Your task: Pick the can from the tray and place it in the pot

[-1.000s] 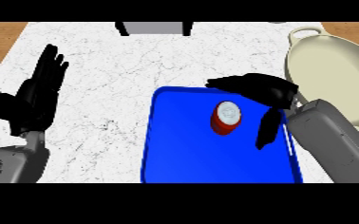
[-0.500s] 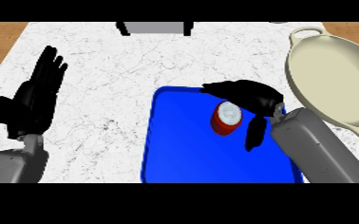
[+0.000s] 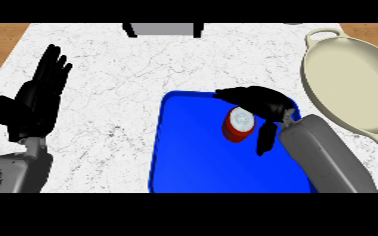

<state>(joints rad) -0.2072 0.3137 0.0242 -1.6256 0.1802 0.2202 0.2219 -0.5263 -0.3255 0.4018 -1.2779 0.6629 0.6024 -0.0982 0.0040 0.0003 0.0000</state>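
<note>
The white marbled counter (image 3: pixel 148 75) filled the view, and the blue tray (image 3: pixel 199 155) took up its near middle, under and to the left of the right hand's fingers. The cream pot (image 3: pixel 347 75) lay to the right of those fingers, well apart, and nothing showed inside it. The tray held one thing, the red can (image 3: pixel 239 125).

The right hand (image 3: pixel 258 100) arched over the can from the right. Its fingers (image 3: pixel 236 96) reached across the far side of the can's top and its thumb (image 3: pixel 263 140) hung just beside the can's near right. The fingers were still open and nearly straight, not curled round it; whether they touched it I could not tell. The can stood roughly upright, its long axis tipped a little away, pale lid showing, directly left of the palm.

The left hand (image 3: pixel 37 100) rested open near the left edge, fingers up, far from the can.

The right hand was clearly the nearer, so closing and lifting rightward toward the pot looked like its job.
</note>
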